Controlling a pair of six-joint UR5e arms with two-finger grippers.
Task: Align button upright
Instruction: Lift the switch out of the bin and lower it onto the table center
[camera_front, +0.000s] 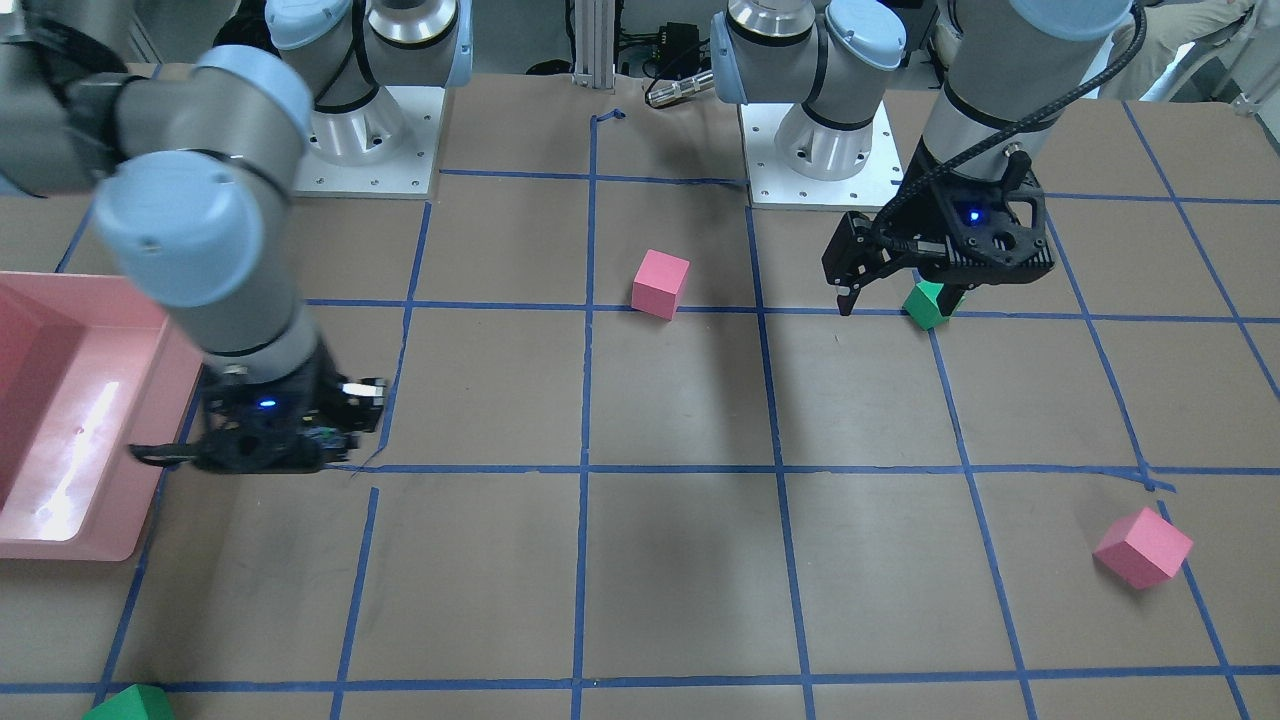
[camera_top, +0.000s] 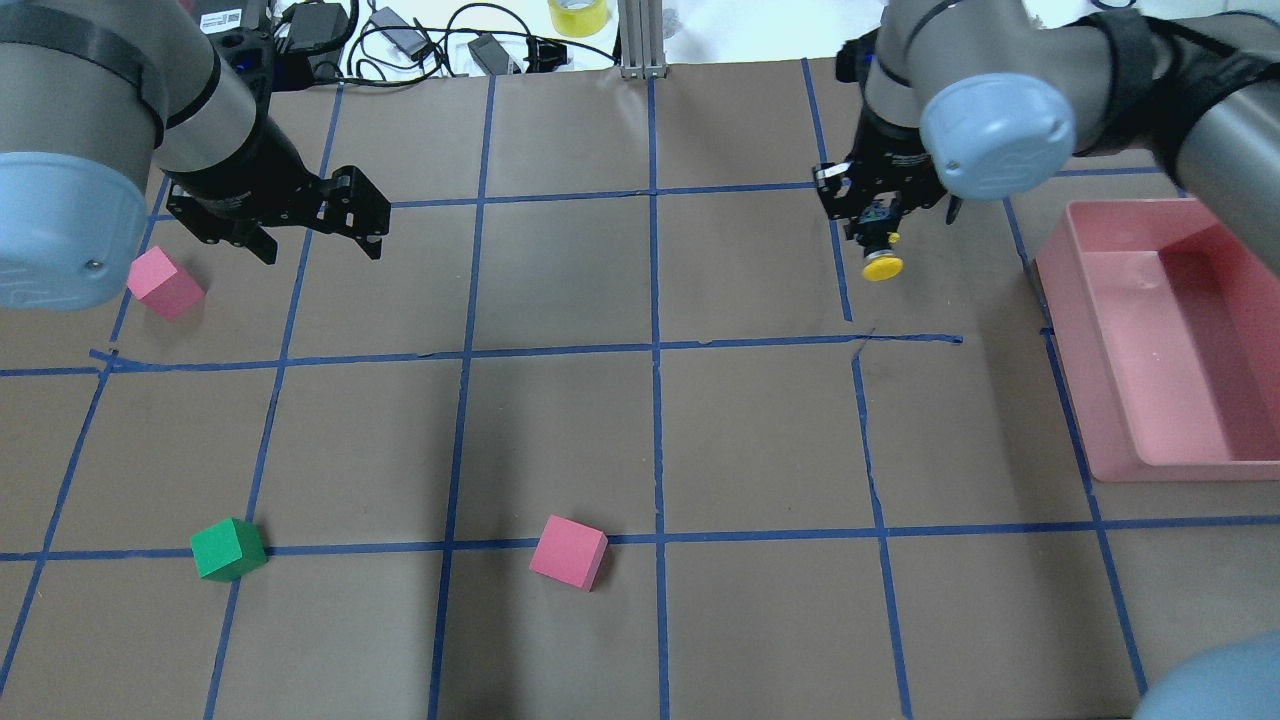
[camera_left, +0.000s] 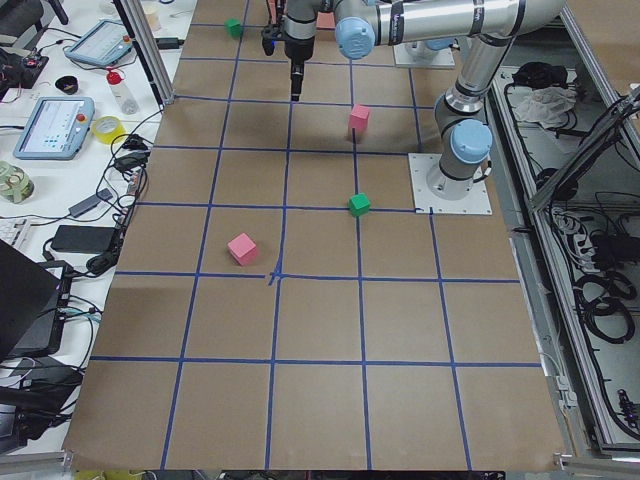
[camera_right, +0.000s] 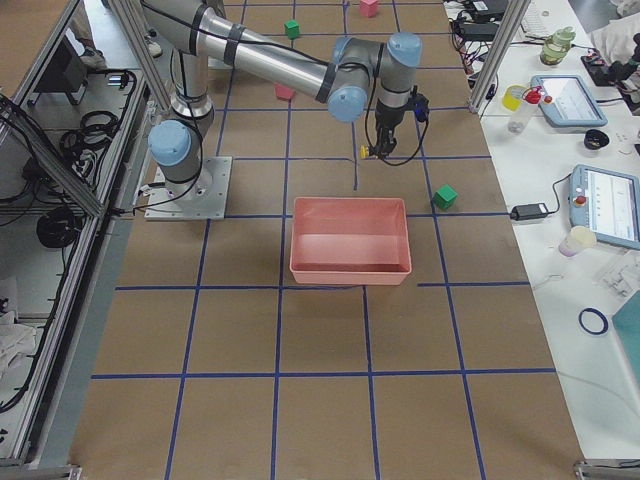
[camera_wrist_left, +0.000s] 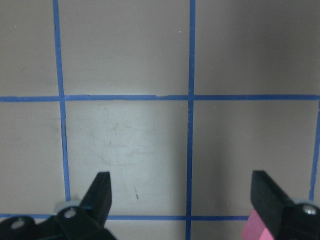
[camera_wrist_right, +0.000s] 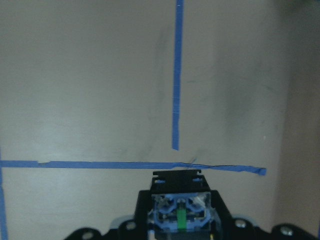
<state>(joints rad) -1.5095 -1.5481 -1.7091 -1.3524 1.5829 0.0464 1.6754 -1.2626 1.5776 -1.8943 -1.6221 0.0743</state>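
Observation:
The button (camera_top: 882, 262) has a yellow cap and a black body. My right gripper (camera_top: 878, 238) is shut on it, above the table near the pink bin. The yellow cap sticks out past the fingertips. In the right wrist view its clear-blue base block (camera_wrist_right: 181, 212) sits between the fingers. The exterior right view shows the cap (camera_right: 368, 152) at the gripper's lower tip. My left gripper (camera_top: 320, 238) is open and empty over bare table, beside a pink cube (camera_top: 165, 285). Its fingertips (camera_wrist_left: 102, 192) stand wide apart.
A pink bin (camera_top: 1100, 400) stands at the right edge, close to the right arm. A second pink cube (camera_top: 568, 552) and a green cube (camera_top: 228, 549) lie near the robot. Another green cube (camera_front: 130, 703) lies at the far corner. Blue tape lines grid the brown table.

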